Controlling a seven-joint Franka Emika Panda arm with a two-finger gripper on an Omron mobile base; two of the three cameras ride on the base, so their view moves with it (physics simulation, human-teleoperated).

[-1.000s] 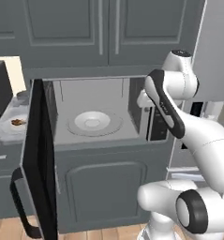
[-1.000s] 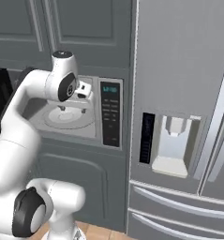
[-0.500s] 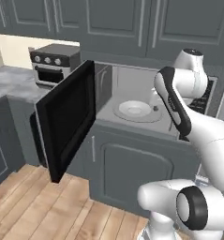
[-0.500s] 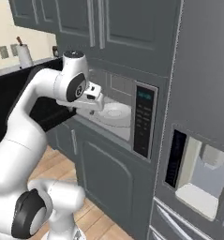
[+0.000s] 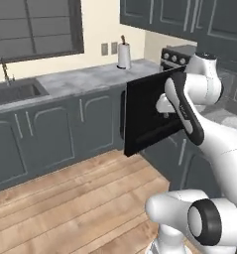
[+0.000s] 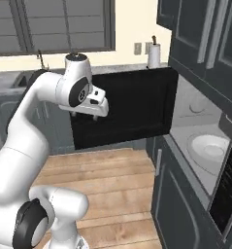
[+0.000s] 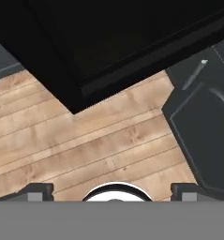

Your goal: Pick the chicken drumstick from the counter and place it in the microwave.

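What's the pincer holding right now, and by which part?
Nothing. The pincer is open, its fingertips far apart over bare wood floor, just in front of the open microwave door.

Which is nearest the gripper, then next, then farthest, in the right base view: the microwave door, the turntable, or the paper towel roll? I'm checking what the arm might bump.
From the gripper:
1. Microwave door, swung open, right beside and behind it.
2. Turntable, inside the microwave cavity at right.
3. Paper towel roll, on the far counter by the wall.
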